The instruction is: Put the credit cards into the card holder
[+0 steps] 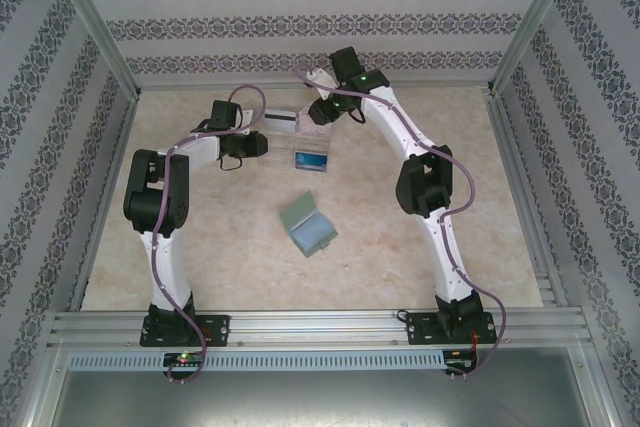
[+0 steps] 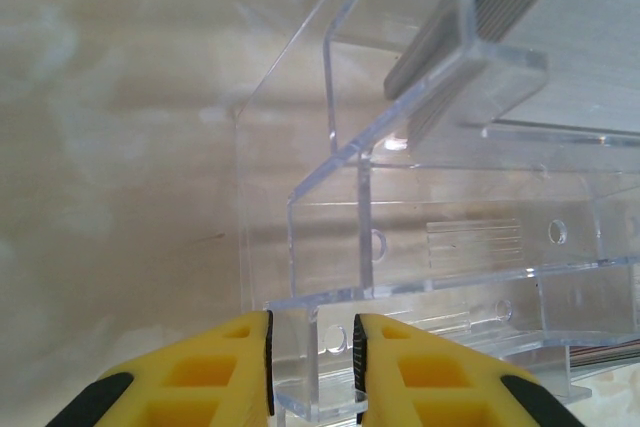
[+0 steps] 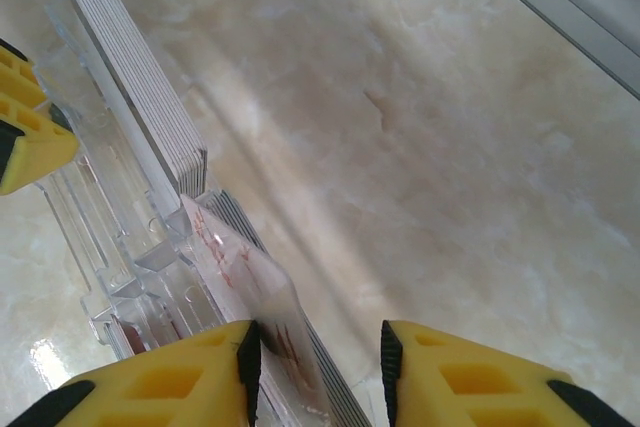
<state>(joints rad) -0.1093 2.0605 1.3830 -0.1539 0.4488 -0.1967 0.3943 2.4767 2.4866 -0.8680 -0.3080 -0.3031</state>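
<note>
Right gripper (image 3: 320,347), at 12 o'clock of the clear tray (image 3: 100,247), is straddling the pink card (image 3: 245,282), fingers spread. Left gripper (image 2: 312,347), at 9 o'clock, is bracketing its rim; grip indeterminate.

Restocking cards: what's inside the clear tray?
White-grey cards, a pink card and a blue card, standing on edge. Cards behind each front one are covered, so counts are unknown.

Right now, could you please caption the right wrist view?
Right gripper open around a pink patterned card in the clear tray, beside stacked grey cards.
</note>
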